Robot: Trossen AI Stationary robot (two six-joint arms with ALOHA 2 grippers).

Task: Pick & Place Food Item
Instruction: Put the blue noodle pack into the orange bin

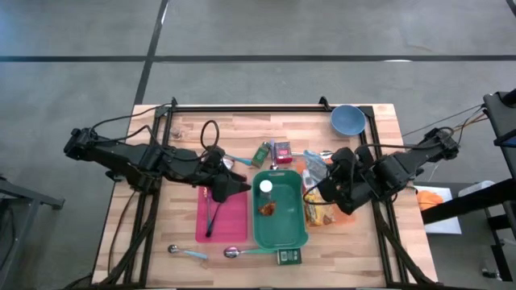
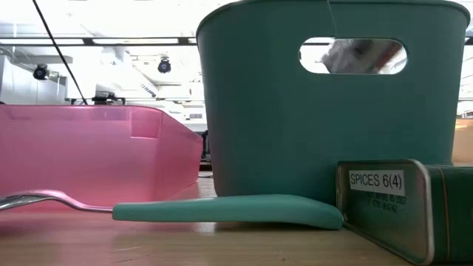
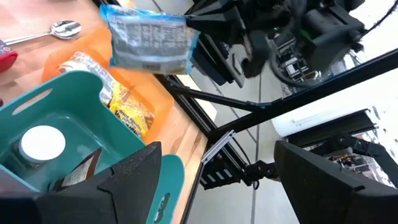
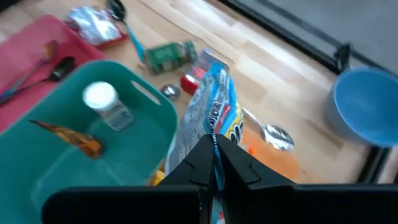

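When looked at from high above, shows the right hand (image 1: 321, 188) just right of the teal bin (image 1: 279, 240), pinched shut on a snack bag (image 1: 315, 166). Holds that bag up off the desk (image 1: 185, 121), beside the bin's right wall and not yet in it. Shows the left hand (image 1: 243, 187) too, over the far end of the pink tray (image 1: 234, 224), near the bin's left wall, waiting. Finds a blue bowl (image 1: 347, 119) at the far right corner.

From desk level, gives only the bin (image 2: 325, 125) up close, the pink tray (image 2: 89, 155) to its left, and a spoon with a teal handle (image 2: 229, 210) and a spice tin (image 2: 384, 203) in front. Lets something pale peek through the bin's handle hole; cannot tell what.

From the left wrist, shows the left hand (image 3: 217, 186) spread wide with nothing in it. Catches the bag (image 3: 149, 40) hanging in the air past the bin (image 3: 68, 93), flat and crinkly. Spots a white-lidded jar (image 3: 42, 142) down in the bin.

From the right wrist, shows the right hand (image 4: 214, 165) clamped on the thin edge of the bag (image 4: 214, 112), near the bin's rim (image 4: 143, 99). Looks light, soft and floppy, a bit slick, and easy to crush. Best to grip the flat sealed edge, as here, not the puffy middle. Will likely swing when moved, so go slow. Drop it clear of the jar (image 4: 102, 99).
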